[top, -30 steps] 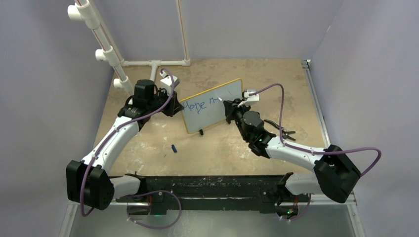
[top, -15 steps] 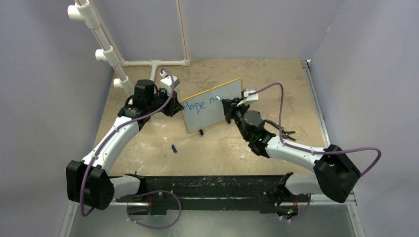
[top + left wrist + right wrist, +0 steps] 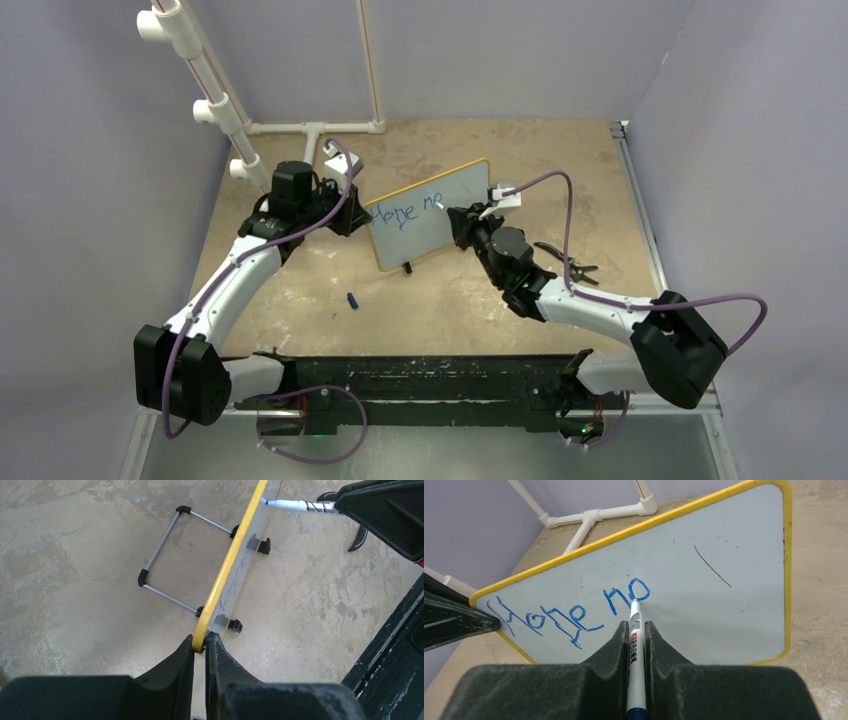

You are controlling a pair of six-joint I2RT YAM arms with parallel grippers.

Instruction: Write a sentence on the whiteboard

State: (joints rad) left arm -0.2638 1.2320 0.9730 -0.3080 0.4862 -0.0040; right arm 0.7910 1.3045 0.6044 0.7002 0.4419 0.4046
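The whiteboard [image 3: 445,225], white with a yellow frame, stands tilted on the table; it shows in the right wrist view [image 3: 704,605] and edge-on in the left wrist view [image 3: 227,570]. The sentence [image 3: 569,612] reads "Hope n" plus a round stroke, in blue; it also shows in the top view [image 3: 405,212]. My left gripper [image 3: 199,647] is shut on the board's left frame edge; in the top view it sits at the board's left end [image 3: 352,215]. My right gripper [image 3: 636,630] is shut on a white marker [image 3: 635,645], whose tip touches the board at the last letter. The marker also shows in the left wrist view [image 3: 300,505].
White PVC pipes [image 3: 315,130] stand at the back left. A small blue marker cap [image 3: 352,299] lies on the table in front of the board. Black pliers-like tool [image 3: 570,262] lies right of the right arm. The board's wire stand [image 3: 165,562] props it from behind.
The right gripper has moved the marker slightly, adding a round stroke after the "n". The left gripper and the board have stayed still.
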